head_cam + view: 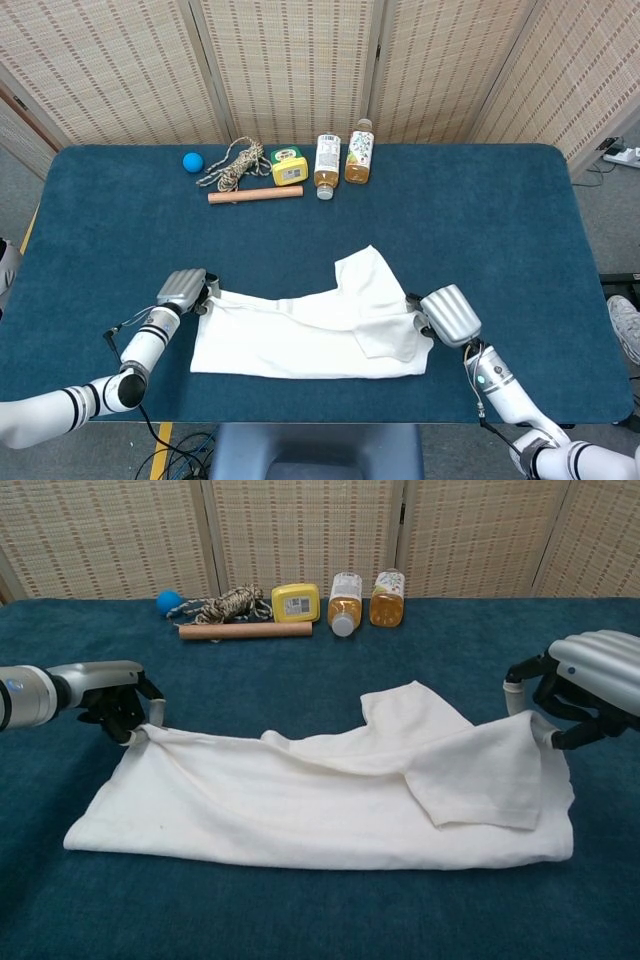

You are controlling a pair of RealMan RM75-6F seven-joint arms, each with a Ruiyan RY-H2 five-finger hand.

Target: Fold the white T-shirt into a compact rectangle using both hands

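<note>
The white T-shirt (310, 335) (300, 800) lies folded lengthwise into a wide band near the table's front edge, one sleeve sticking up toward the middle. My left hand (184, 291) (115, 702) pinches the shirt's far left corner and holds it slightly off the cloth. My right hand (447, 315) (580, 685) pinches the far right corner, lifting that edge so it drapes down over a folded flap.
At the back of the blue table (480, 220) stand two drink bottles (342, 158), a yellow box (288, 166), a coil of rope (232, 163), a wooden stick (255, 195) and a blue ball (192, 161). Woven screens close off the rear.
</note>
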